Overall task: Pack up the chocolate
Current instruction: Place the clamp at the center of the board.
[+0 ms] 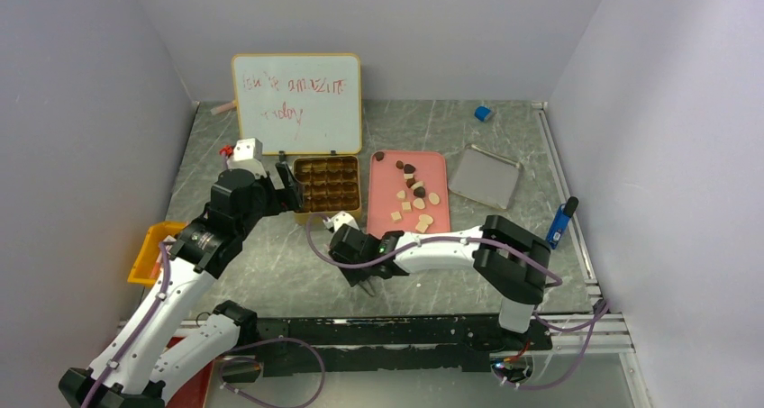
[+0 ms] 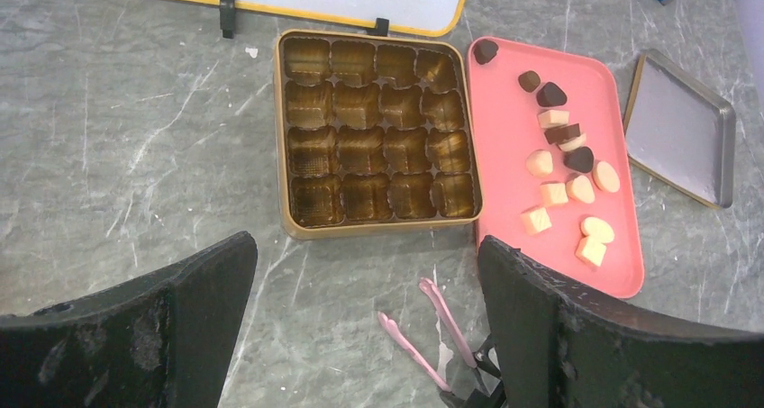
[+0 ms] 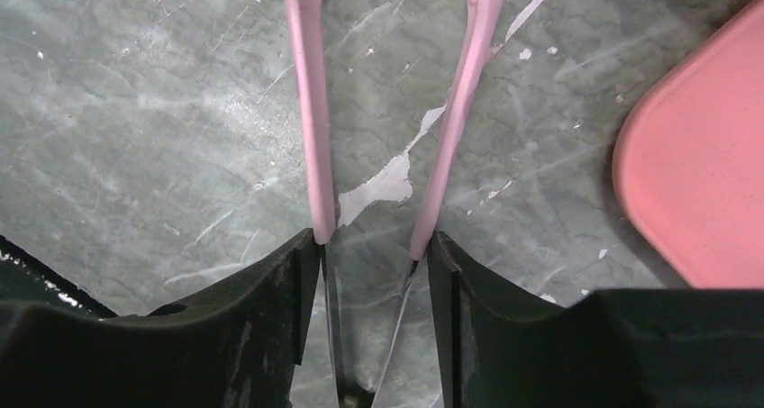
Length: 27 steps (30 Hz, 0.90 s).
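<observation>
The chocolate [image 1: 413, 192], several dark brown and light tan pieces, lies on a pink tray [image 1: 434, 167], also in the left wrist view [image 2: 566, 165]. Pale blocky chunks lie among it. A gold box [image 1: 327, 184] with empty brown compartments sits left of the tray [image 2: 374, 124]. My right gripper [image 1: 364, 280] is half open around pink tongs [image 3: 312, 111] whose two arms stand apart, their tips over bare table near the box's front edge [image 2: 450, 321]. My left gripper [image 1: 288, 187] is open and empty, hovering at the left side of the box [image 2: 365, 246].
A whiteboard [image 1: 297, 102] stands behind the box. A metal lid [image 1: 485, 176] lies right of the pink tray. A small blue block [image 1: 484, 113] is at the back right, a blue tool [image 1: 560, 223] at the right edge, an orange bin [image 1: 153, 250] at the left.
</observation>
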Motion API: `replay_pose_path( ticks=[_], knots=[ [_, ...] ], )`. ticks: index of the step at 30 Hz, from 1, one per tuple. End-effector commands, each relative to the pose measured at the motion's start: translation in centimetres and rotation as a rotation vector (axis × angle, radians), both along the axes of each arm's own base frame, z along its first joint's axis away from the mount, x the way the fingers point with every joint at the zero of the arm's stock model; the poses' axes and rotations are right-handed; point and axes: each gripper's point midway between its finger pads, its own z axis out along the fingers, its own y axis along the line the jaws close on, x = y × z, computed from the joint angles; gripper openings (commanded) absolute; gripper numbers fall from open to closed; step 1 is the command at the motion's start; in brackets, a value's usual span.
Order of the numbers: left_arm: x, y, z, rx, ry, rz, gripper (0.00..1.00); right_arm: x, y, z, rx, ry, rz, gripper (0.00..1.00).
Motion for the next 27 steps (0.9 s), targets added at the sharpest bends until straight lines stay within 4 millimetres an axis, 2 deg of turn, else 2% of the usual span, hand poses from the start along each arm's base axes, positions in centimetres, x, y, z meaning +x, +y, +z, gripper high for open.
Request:
replay_pose_path(
  ticks=[1, 5, 15, 27],
  knots=[
    [0.3, 0.1, 1.9, -0.017, -0.048, 0.014, 0.97, 1.1, 0.9, 1.0, 0.044, -0.078, -0.013, 0.53],
    [0.3, 0.0, 1.7, -0.018, -0.045, 0.011, 0.97, 0.7, 0.2, 1.0, 0.057, -0.1, -0.024, 0.59],
    [0.2, 0.0, 1.6, -0.018, -0.05, 0.004, 0.97, -0.1, -0.3, -0.1, 0.119, -0.185, -0.045, 0.6],
    [-0.1, 0.1, 2.1, -0.018, -0.063, 0.001, 0.97, -0.5, -0.6, -4.4, 0.143, -0.274, -0.071, 0.59]
  ],
)
